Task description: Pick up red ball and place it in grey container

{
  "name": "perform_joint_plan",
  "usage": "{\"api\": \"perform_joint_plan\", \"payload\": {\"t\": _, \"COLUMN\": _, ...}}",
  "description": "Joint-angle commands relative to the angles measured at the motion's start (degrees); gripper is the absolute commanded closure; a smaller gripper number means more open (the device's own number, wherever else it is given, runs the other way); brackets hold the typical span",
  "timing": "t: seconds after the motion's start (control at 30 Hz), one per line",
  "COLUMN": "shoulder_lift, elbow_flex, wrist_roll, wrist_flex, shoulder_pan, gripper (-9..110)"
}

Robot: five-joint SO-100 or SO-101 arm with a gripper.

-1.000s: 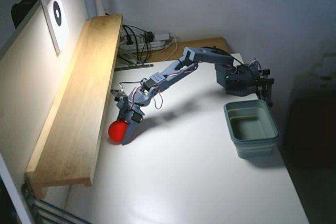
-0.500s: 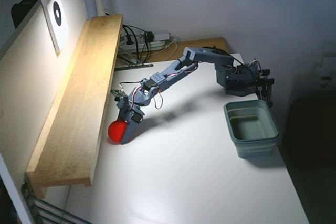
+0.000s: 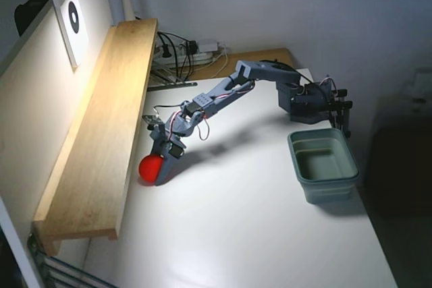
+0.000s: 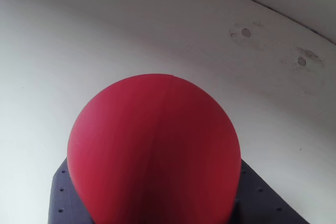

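The red ball (image 3: 150, 167) is at the table's left side, close to the wooden shelf. My gripper (image 3: 159, 164) reaches down to it and is closed around it; one dark finger shows on the ball's right. In the wrist view the red ball (image 4: 155, 153) fills the lower middle and rests between my dark fingers (image 4: 62, 195); one shows on each side of it. I cannot tell whether the ball touches the table. The grey container (image 3: 323, 164) stands empty at the table's right side, far from the gripper.
A long wooden shelf (image 3: 101, 133) runs along the left wall just beside the ball. The arm's base (image 3: 310, 102) sits behind the container. Cables and a power strip (image 3: 189, 52) lie at the back. A lamp stands at top left.
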Motion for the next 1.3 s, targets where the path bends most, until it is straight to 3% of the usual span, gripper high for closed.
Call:
{"api": "perform_joint_plan", "payload": {"t": 0.0, "shoulder_lift": 1.0, "elbow_flex": -2.6, "wrist_roll": 0.2, "wrist_flex": 0.6, "shoulder_pan": 0.1, "gripper": 78}}
{"api": "perform_joint_plan", "payload": {"t": 0.1, "shoulder_lift": 1.4, "elbow_flex": -2.0, "wrist_roll": 0.2, "wrist_flex": 0.4, "shoulder_pan": 0.1, "gripper": 78}}
{"api": "perform_joint_plan", "payload": {"t": 0.7, "shoulder_lift": 22.7, "elbow_flex": 37.7, "wrist_roll": 0.2, "wrist_flex": -18.0, "shoulder_pan": 0.1, "gripper": 78}}
{"api": "perform_joint_plan", "payload": {"t": 1.27, "shoulder_lift": 36.5, "elbow_flex": 61.3, "wrist_roll": 0.2, "wrist_flex": -27.8, "shoulder_pan": 0.1, "gripper": 78}}
